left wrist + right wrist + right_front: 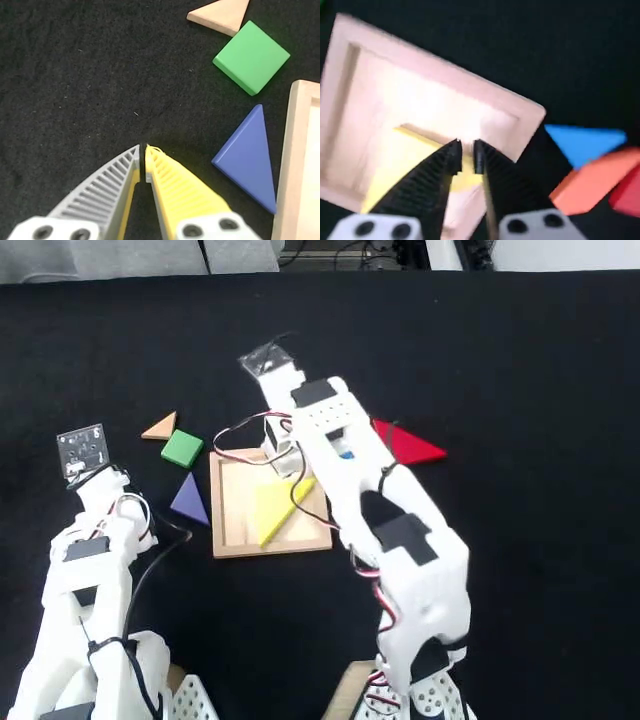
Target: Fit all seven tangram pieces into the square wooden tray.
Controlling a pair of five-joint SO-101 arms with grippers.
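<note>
The job looks early: one piece of seven lies in the square wooden tray [270, 545], which sits left of centre on the black bench [500, 360]. That piece is the large yellow triangle [272, 508], resting flat on the tray floor towards its right side, with one tip pointing at the near rim.

The right claw [467, 150] hangs over the far edge of the yellow triangle. Its jaws are parted by a mere slit and nothing shows between them, so I judge it empty, either seating that piece or done with it.

The left claw [142, 150] is closed tip to tip with nothing in it, low over bare bench left of the tray.

Six pieces wait outside. Just left of the tray lie a small tan wooden triangle [160, 427], a green square block [182, 448] and a violet-blue triangle [189, 498], the last nearest the rim. To the right are a red triangle [408, 445], a light-blue triangle [585, 142] and an orange piece [590, 185].

The next move probably calls for opening wide on a loose piece, likely the other large triangle, and setting it long edge to long edge against the yellow.
</note>
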